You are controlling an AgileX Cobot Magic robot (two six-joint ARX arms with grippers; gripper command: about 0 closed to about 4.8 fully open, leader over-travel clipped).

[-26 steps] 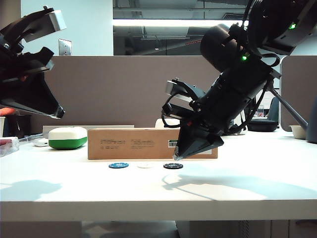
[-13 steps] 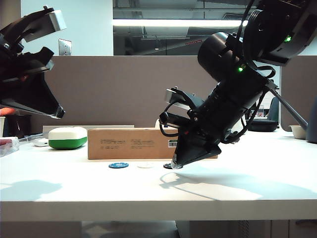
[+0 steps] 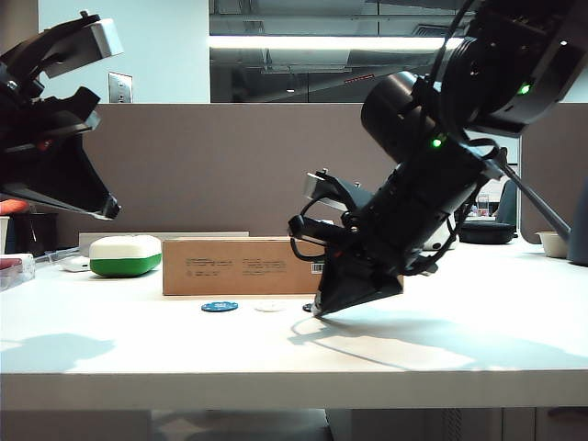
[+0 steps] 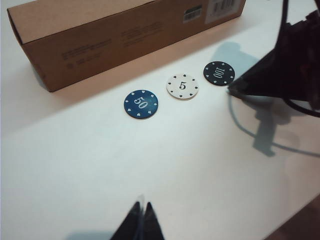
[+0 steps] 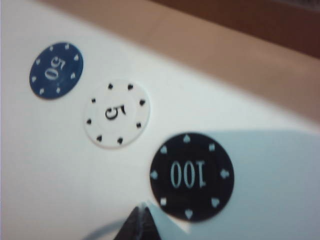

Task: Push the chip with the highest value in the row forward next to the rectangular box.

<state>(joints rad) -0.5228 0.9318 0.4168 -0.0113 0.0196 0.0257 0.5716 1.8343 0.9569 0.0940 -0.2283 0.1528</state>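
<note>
Presently, inventory of the white table (image 3: 478,358):

Chips, three, lying flat in one row: one blue chip (image 4: 141,104) marked 50, one white chip (image 4: 182,86) marked 5, one black chip (image 5: 192,176) marked 100. The black one ends the row on the right arm's side and carries the highest number, so it is the piece to be pushed. None touches its neighbour; all lie just in front of the box, apart from it.

Rectangular box (image 3: 241,266), one: brown cardboard, long side facing the row, barcode label towards the black chip's end. It serves as the stop line for the push.

White-and-green rounded case (image 3: 126,255), one, beside the far left end of the box; no part in the task.

Right gripper (image 5: 141,224), one: fingers drawn together to a narrow point, holding nothing, tip down at table level on the near side of the black chip, just beside its rim. Judged reason for the pose: a closed tip set behind the chip can slide it away towards the box. Contact with the chip cannot be told.

Left gripper (image 4: 141,223), one: fingers likewise pressed together, empty, raised well clear on the left side, judged parked out of the way
</note>
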